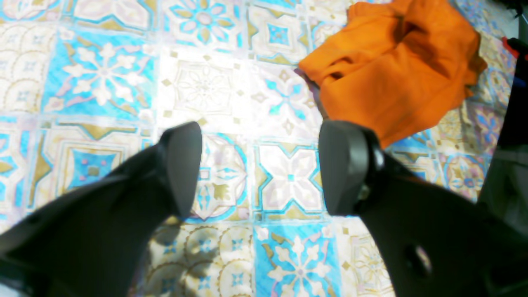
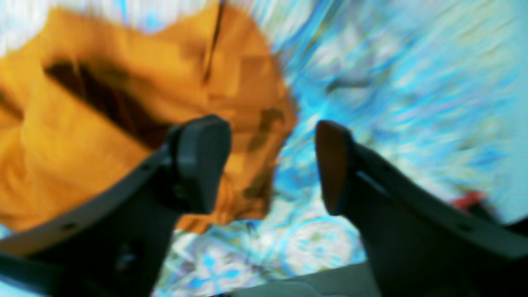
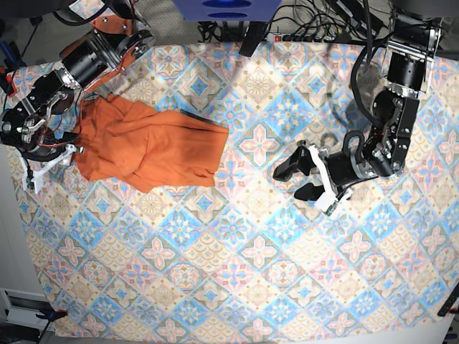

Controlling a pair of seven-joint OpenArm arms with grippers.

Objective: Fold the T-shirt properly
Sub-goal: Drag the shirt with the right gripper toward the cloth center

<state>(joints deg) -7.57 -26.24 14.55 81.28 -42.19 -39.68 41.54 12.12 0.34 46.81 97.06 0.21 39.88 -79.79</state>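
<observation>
The T-shirt [image 3: 150, 147] lies crumpled at the upper left of the base view on the patterned cloth [image 3: 251, 272]. Right end effector [image 3: 29, 140] hangs released at its left edge, nothing held; left end effector [image 3: 301, 180] gapes mid-counter. Spreading comes next: each needs a corner.

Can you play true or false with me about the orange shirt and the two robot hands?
1. The T-shirt is folded into a neat square. False: it lies bunched and crumpled.
2. The left gripper is open over bare patterned cloth. True.
3. The left gripper is pinching the shirt. False: nothing is between its jaws.
4. The shirt lies near the right gripper. True.
5. The right gripper's jaws stand apart. True.
</observation>
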